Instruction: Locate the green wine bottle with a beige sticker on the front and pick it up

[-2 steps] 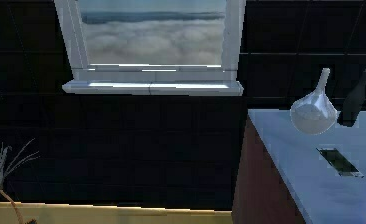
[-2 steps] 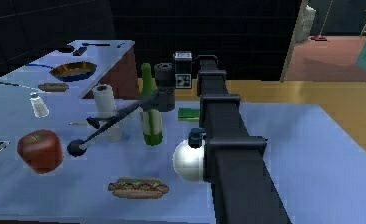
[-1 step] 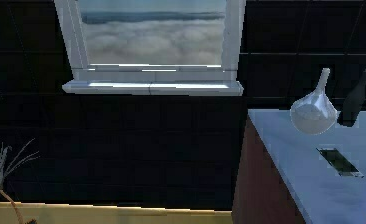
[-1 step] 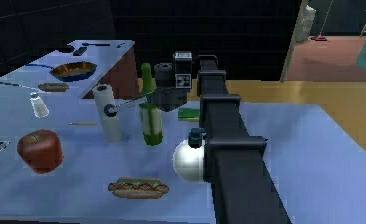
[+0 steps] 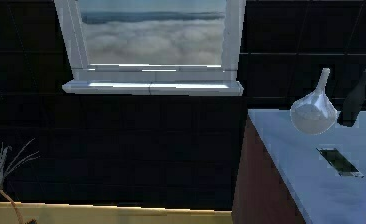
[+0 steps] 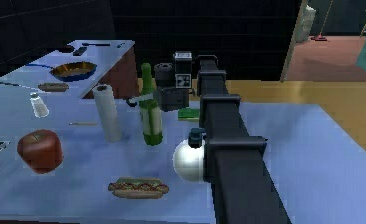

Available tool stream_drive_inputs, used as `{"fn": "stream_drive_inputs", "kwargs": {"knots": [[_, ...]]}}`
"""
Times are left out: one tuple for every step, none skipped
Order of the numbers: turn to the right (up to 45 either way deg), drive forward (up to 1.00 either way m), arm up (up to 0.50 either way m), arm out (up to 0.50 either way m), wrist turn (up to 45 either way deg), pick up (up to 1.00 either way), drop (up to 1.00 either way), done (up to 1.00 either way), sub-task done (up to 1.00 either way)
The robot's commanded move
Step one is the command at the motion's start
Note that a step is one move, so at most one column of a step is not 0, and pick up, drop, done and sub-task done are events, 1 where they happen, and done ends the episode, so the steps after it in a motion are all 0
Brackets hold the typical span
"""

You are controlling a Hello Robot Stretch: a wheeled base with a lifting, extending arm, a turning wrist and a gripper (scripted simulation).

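Note:
A green wine bottle (image 6: 149, 108) with a beige label stands upright on the pale marble counter (image 6: 311, 160) in the arm side view. My arm's dark bar (image 6: 226, 140) runs up from the bottom edge just right of the bottle. The gripper (image 6: 162, 99) sits at the bar's far end, below the two white marker squares (image 6: 183, 61), close beside the bottle's shoulder. I cannot tell whether it touches the bottle or holds anything. In the forward view a dark bottle shape (image 5: 358, 95) stands at the right edge on a counter (image 5: 291, 165).
Around the bottle are a paper towel roll (image 6: 108, 112), a red round fruit (image 6: 39, 150), a hot dog (image 6: 138, 187) and a white round vessel (image 6: 189, 158). A frying pan (image 6: 73, 72) sits farther back. The forward view has a window (image 5: 151, 45), a white ladle-like object (image 5: 313, 108) and a phone (image 5: 339, 160).

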Motion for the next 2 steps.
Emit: {"fn": "stream_drive_inputs", "kwargs": {"knots": [[0.0, 0.00, 0.00, 0.00, 0.0, 1.00, 0.00, 0.00, 0.00], [0.0, 0.00, 0.00, 0.00, 0.0, 0.00, 0.00, 1.00, 0.00]]}}
